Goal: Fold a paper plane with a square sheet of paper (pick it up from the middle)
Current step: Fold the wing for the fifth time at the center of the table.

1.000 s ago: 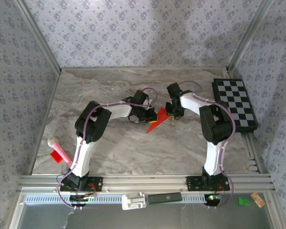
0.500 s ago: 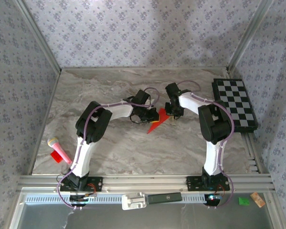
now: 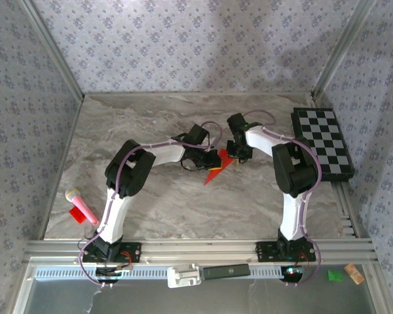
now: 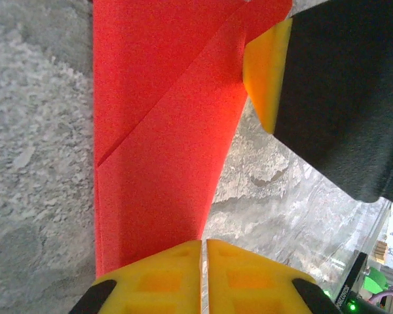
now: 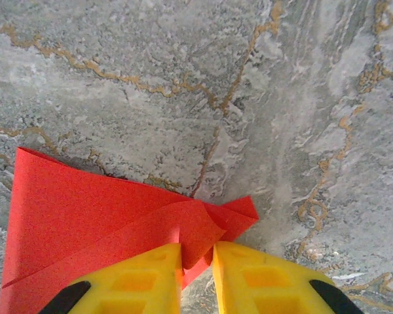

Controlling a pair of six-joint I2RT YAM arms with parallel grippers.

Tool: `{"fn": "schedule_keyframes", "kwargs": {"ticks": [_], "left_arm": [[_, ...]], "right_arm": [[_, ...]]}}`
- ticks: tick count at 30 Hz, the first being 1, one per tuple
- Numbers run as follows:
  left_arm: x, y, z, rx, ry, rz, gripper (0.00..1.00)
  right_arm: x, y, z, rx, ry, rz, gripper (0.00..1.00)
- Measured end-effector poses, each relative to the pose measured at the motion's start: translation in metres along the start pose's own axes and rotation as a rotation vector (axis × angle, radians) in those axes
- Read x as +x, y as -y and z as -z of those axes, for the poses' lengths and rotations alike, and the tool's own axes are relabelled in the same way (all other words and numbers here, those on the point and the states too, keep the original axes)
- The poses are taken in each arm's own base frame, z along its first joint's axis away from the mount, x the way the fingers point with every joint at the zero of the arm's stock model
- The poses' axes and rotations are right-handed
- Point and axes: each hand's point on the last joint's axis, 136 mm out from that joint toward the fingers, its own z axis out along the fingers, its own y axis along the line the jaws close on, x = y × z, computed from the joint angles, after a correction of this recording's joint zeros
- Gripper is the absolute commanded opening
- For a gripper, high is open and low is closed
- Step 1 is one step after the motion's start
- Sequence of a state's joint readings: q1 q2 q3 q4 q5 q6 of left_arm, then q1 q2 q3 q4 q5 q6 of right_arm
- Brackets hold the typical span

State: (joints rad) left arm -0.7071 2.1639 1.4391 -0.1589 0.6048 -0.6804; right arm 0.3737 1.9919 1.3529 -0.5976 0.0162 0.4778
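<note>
Red paper, creased into a narrow pointed shape, lies flat near the middle of the marble bench, between both grippers. A chequered board sits at the right edge. The right gripper pinches a crumpled corner of the red paper. The left gripper has its fingers pressed together at the paper's edge; whether they grip it cannot be told. A pink microphone and a red scrap lie at the left edge.
</note>
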Motion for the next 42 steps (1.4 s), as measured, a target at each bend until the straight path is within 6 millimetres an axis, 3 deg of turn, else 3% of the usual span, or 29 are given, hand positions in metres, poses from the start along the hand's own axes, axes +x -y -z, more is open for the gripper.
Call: {"fn": "schedule_keyframes", "kwargs": {"ticks": [21,25,29,34,42], "left_arm": [[0.010,-0.012,-0.007,-0.137,-0.060,-0.064,0.06],[0.010,-0.012,-0.007,-0.155,-0.069,-0.078,0.04],[0.010,-0.013,-0.007,-0.163,-0.074,-0.089,0.03],[0.010,-0.013,-0.007,-0.170,-0.080,-0.095,0.02],[0.010,-0.013,-0.007,-0.173,-0.080,-0.097,0.01]], "right_arm": [[-0.002,0.001,0.004,-0.096,-0.001,-0.073,0.21],[-0.002,0.002,0.012,-0.205,0.016,-0.132,0.24],[-0.004,0.001,0.032,-0.333,0.064,-0.177,0.25],[-0.002,-0.013,0.054,-0.449,0.122,-0.173,0.14],[0.017,-0.036,0.041,-0.505,0.085,-0.167,0.01]]}}
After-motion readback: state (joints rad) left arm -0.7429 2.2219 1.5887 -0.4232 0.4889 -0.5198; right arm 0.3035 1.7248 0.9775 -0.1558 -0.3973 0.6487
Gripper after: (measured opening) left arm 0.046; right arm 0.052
